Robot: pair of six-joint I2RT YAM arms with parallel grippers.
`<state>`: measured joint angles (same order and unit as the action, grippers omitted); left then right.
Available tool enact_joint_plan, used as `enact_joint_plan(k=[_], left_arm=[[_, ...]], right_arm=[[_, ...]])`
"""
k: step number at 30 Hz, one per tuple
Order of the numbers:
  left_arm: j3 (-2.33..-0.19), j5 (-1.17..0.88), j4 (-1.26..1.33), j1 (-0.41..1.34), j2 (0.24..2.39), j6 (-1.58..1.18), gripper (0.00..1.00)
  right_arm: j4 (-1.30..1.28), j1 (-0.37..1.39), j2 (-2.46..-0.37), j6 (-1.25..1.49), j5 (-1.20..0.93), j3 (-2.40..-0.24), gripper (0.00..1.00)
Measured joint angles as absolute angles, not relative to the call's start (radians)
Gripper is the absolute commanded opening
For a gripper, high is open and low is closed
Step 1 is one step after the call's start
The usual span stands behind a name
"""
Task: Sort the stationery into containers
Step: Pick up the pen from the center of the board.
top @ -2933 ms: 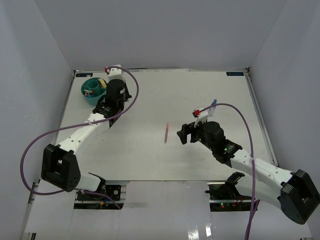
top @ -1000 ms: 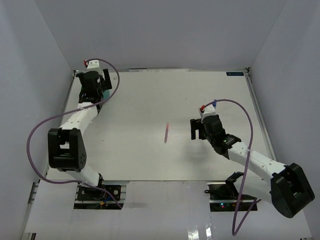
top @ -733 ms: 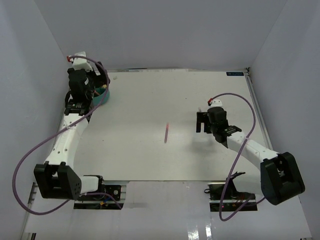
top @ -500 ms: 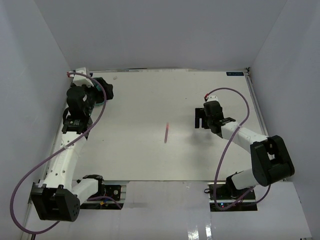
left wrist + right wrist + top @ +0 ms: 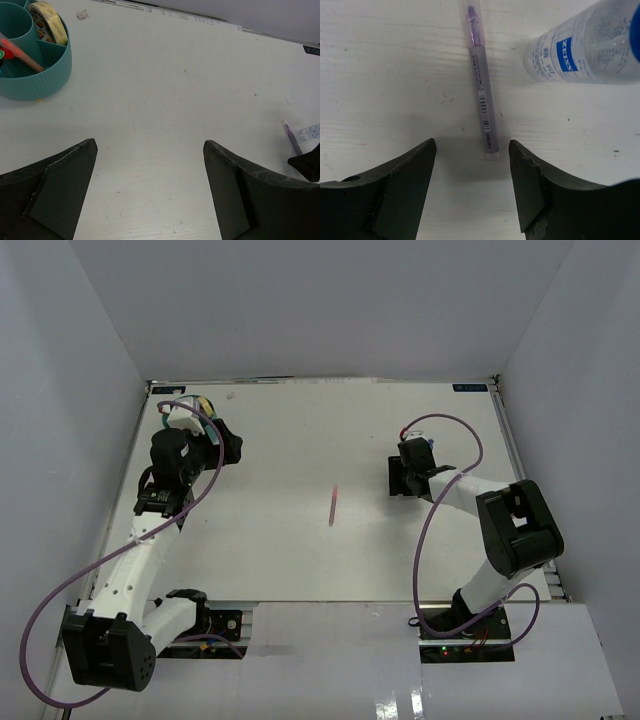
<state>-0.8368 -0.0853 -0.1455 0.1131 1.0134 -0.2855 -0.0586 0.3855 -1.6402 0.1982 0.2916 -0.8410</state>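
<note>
Teal organizer (image 5: 36,82) stands at the far left of the table (image 5: 300,440); it already holds the tape (image 5: 50,22) and a red marker (image 5: 22,56), so by my reading you are partway. Three pieces are left out, as far as I can see. Your left gripper (image 5: 149,145) hangs near it, jaws spread wide, empty. Your right gripper (image 5: 472,145) sits low at the far right, jaws parted either side of the pen's (image 5: 482,100) near end, not touching it. The bottle (image 5: 580,50) stands upright just beside the pen. The pen lies flat, long axis running straight away from the jaws, purple end far. A pink marker (image 5: 332,505) lies mid-table, roughly near-to-far.
</note>
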Motion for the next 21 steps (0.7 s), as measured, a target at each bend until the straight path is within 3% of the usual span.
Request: enact_joint_plan(k=[10,21], left_arm=[[-0.837,-0.071,-0.15,0.125,1.006,-0.286,0.98],[-0.837,-0.071,-0.15,0.128,1.004,-0.286,0.98]], right_arm=[[-0.034,0.385,-1.674,0.181,0.285,-0.868,0.63],[-0.034,0.387,-1.726,0.169,0.252,-0.923,0.34]])
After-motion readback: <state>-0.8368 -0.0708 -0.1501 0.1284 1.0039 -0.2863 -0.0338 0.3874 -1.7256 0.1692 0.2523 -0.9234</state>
